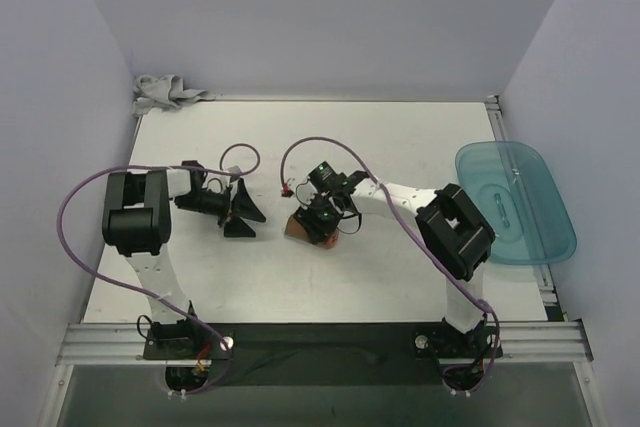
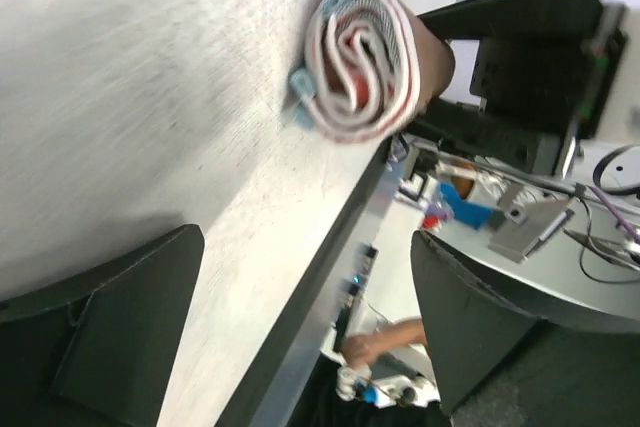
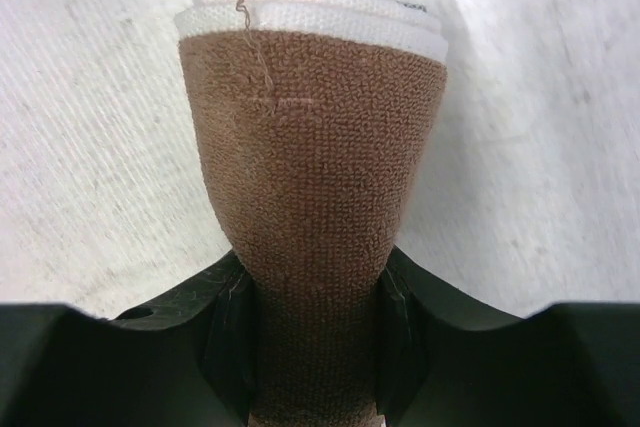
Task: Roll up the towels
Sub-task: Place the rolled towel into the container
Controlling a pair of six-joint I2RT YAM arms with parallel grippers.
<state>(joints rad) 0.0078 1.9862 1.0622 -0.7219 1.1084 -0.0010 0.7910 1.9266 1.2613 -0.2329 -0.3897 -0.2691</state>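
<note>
Rust-brown towel (image 1: 298,228), rolled tight with a white inner layer showing at its end, lies near the middle of the table (image 1: 400,137). It is pinched around its middle between the jaws of the right gripper (image 1: 322,215), whose arm reaches in low from the right with its wrist turned leftward. Left gripper (image 1: 243,217) hangs low just beside the roll without touching it, jaws spread wide and holding nothing, facing the spiral end. Grey towel (image 1: 165,94) sits crumpled in the far left corner, its folds hard to read, and from above the right wrist hides much of the roll.
</note>
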